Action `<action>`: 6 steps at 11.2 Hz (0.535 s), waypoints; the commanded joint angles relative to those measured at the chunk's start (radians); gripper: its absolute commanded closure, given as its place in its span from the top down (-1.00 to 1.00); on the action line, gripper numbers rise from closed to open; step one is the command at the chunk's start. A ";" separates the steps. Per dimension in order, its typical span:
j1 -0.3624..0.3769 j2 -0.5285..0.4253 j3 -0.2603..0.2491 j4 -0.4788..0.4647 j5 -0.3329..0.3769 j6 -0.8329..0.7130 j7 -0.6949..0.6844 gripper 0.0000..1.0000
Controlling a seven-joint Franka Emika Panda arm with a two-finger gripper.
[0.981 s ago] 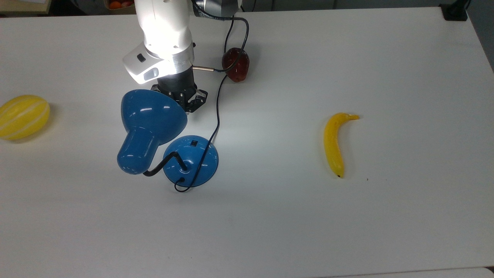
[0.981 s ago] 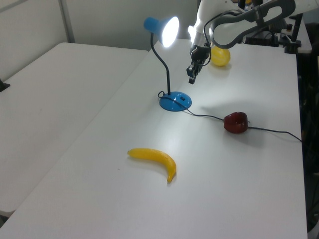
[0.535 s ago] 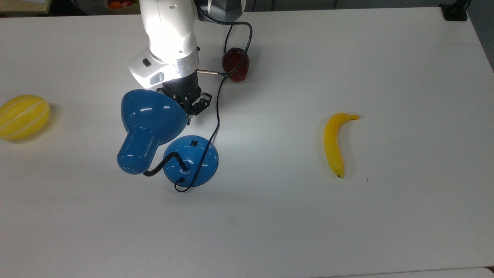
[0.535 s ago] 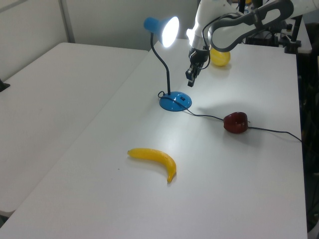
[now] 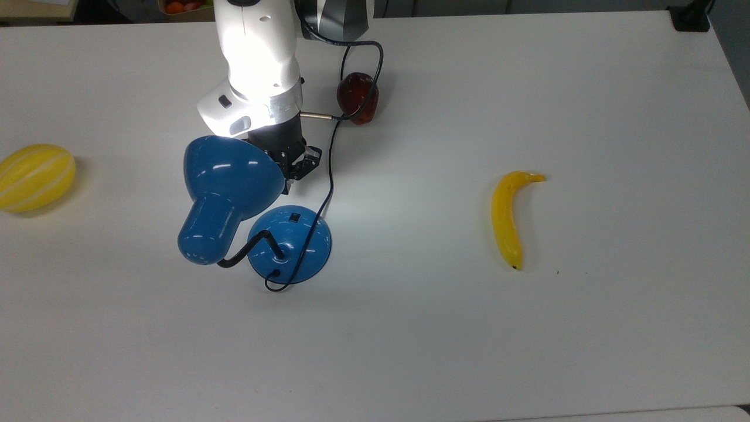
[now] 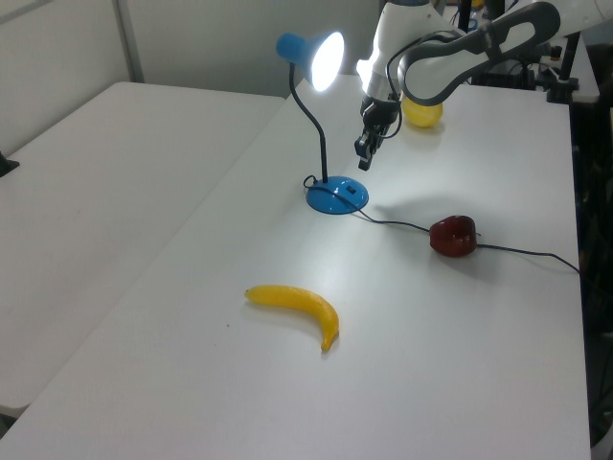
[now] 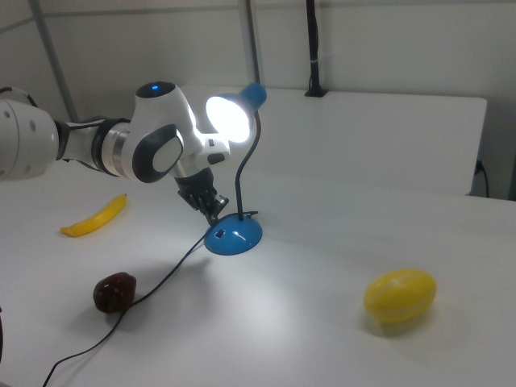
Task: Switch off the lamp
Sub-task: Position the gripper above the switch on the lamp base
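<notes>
Claw (image 5: 295, 170) of mine hangs empty with fingers fully shut, just above the lit lamp (image 5: 234, 199) mid-tabletop (image 5: 527, 88). Its domed base looks stiff and slippery, so I judge pressing the small black switch (image 5: 295, 217) wiser than gripping.

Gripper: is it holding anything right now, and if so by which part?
Nothing is held. The gripper hangs in the air above the lamp base, beside the gooseneck, touching neither, and nothing shows between its fingertips.
</notes>
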 commanded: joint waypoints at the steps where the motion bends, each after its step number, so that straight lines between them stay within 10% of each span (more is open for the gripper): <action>1: 0.013 0.009 -0.009 0.006 0.010 0.023 -0.006 -1.00; 6: 0.013 0.024 -0.009 0.020 0.007 0.023 -0.006 -1.00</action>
